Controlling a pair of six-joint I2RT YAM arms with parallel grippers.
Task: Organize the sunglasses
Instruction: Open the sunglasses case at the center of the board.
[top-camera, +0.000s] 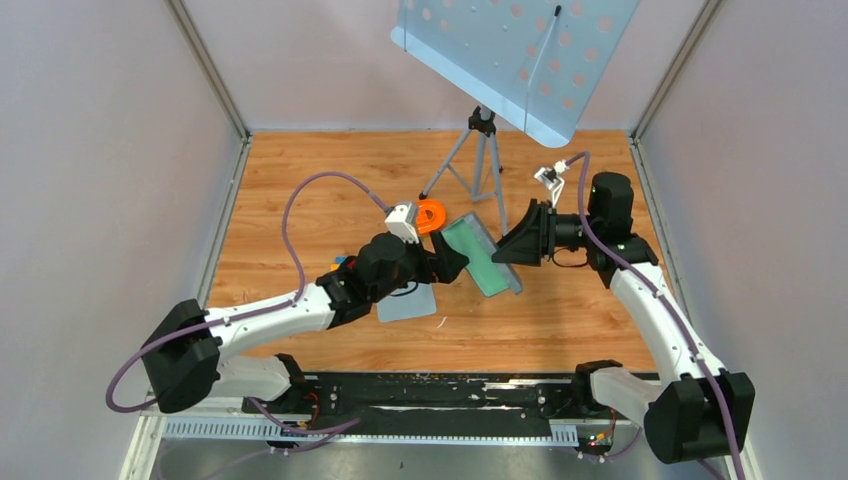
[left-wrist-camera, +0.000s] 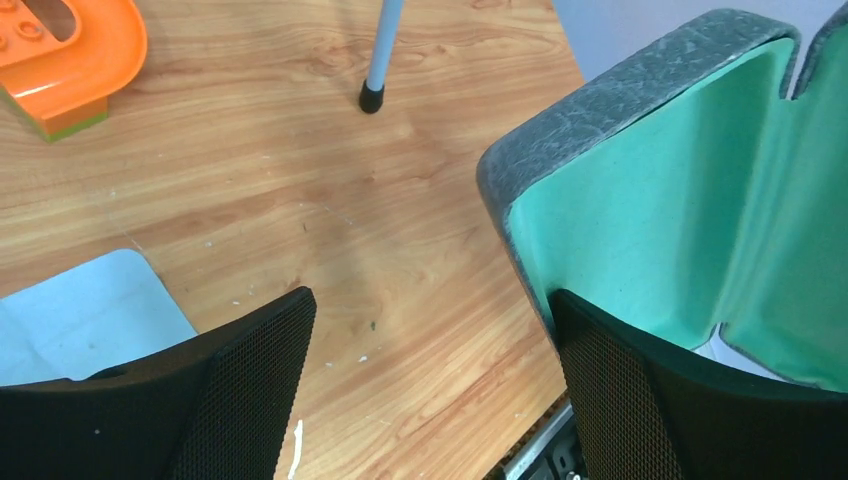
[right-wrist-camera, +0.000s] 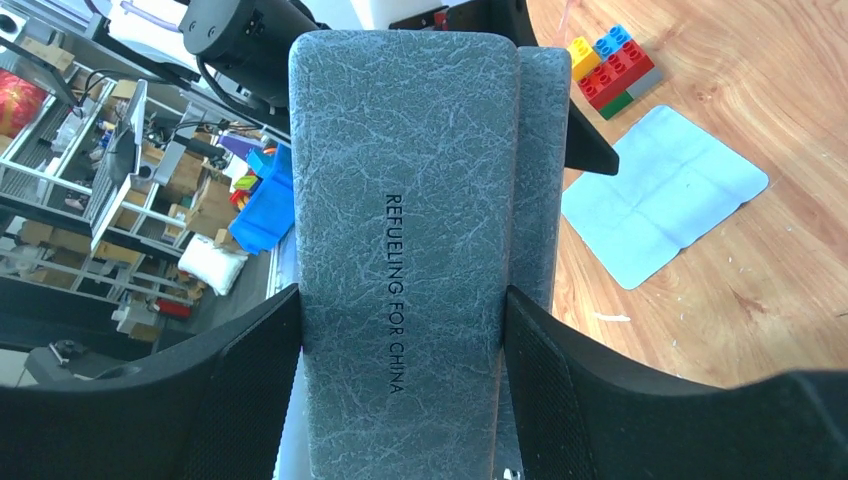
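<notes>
1. The only writing I can read is on the grey case (right-wrist-camera: 400, 150). "REFUELING FOR CHINA" is printed in dark capitals along its long axis, on the textured outer shell seen from the right wrist.
2. The right gripper (right-wrist-camera: 400, 300) is clamped on that shell, one black finger pressed against each long side. From overhead it (top-camera: 512, 248) comes at the case from the right.
3. The case (top-camera: 480, 255) lies open, its green lining (left-wrist-camera: 650, 200) turned toward the left arm. In the overhead view its long axis slants from far-left to near-right.
4. The left gripper (left-wrist-camera: 432, 300) is spread wide with bare wood showing between the fingers. Its right finger (left-wrist-camera: 640, 400) sits in front of the lower edge of the lining (whether it touches, I cannot tell).
5. I cannot make out the sunglasses in any of the three views, so I cannot tell where they are or which way they point.
6. A pale blue cloth (top-camera: 405, 305) lies flat on the table (top-camera: 300, 180) under the left wrist, with creases showing (right-wrist-camera: 665, 190).
7. A small stack of toy bricks (right-wrist-camera: 612, 70) in yellow, blue, red, green and grey sits just beyond the cloth.
8. An orange plastic piece (left-wrist-camera: 80, 50) rests near a tripod leg (left-wrist-camera: 380, 50).
</notes>
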